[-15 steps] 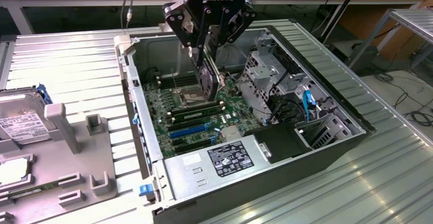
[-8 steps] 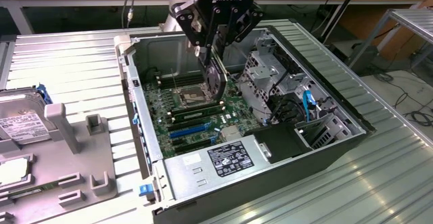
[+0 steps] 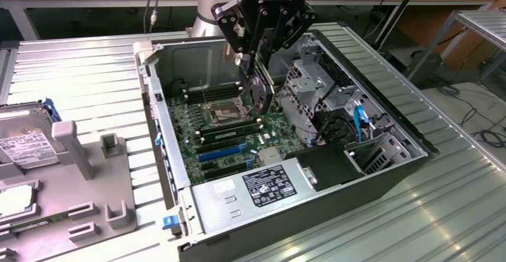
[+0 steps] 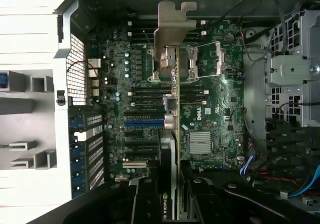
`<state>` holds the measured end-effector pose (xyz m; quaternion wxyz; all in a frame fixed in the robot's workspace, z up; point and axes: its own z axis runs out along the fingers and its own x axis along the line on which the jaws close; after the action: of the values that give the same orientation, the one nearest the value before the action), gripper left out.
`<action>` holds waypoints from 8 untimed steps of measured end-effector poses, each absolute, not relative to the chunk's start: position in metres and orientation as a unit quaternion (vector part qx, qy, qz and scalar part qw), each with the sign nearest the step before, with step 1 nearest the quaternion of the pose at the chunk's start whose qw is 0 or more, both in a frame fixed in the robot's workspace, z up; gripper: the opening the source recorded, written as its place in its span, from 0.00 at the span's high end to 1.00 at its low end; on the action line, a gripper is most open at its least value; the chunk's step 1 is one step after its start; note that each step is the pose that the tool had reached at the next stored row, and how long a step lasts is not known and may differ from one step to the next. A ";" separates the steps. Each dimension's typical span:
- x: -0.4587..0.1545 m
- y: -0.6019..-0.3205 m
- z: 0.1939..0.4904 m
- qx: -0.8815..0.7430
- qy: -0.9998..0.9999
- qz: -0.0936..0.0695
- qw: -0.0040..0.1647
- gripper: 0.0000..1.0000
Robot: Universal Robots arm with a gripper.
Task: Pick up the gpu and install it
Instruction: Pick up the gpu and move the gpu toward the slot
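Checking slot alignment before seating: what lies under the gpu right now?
Held edge-on by the hand, the gpu hangs over the motherboard: processor socket, memory slots and blue expansion slots show beside it. The strip directly beneath its edge is covered.

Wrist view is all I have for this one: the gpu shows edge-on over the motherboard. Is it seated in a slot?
Observer: No. In the exterior view the gpu hangs upright in the gripper, inside the open case, beside the processor socket.
Operator: Is it over the blue slots?
Observer: No. The blue slots lie apart from it, between the card and the labelled power supply.
Operator: Anything lying outside the case?
Observer: A hard drive lies on the grey tray at the exterior view's left.
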<state>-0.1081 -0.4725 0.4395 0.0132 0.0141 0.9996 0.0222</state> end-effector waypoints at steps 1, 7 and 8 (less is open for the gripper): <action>-0.106 -0.473 0.439 0.014 1.000 0.022 0.013 0.73; -0.097 -0.473 0.439 0.014 1.000 0.022 0.013 0.73; -0.095 -0.473 0.439 0.014 1.000 0.022 0.013 0.73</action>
<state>-0.0948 -0.4725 0.4395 0.0133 0.0141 0.9996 0.0222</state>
